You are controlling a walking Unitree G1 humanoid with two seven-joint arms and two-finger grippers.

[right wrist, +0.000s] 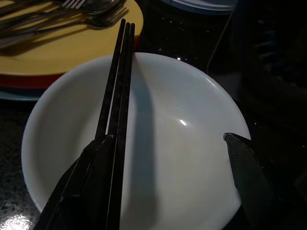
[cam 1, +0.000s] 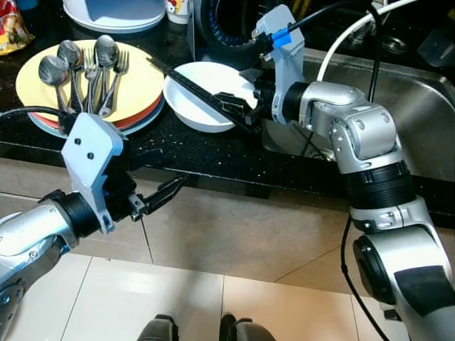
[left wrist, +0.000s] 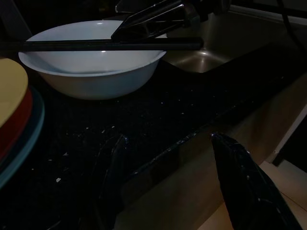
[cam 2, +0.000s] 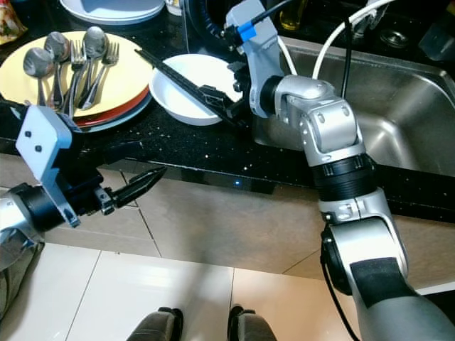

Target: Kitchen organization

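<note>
A white bowl sits on the black counter beside the sink. Three black chopsticks lie across the bowl's rim. My right gripper hovers over the bowl, open; one finger lies along the near end of the chopsticks and the other stands apart at the bowl's far side. My left gripper is open and low in front of the counter edge, pointing toward the bowl. To the bowl's left, several spoons and forks lie on a yellow plate.
The yellow plate tops a stack of red and blue plates. A steel sink lies to the right, with a white cable looping above it. White plates stand at the back. Beige tiled floor lies below the counter.
</note>
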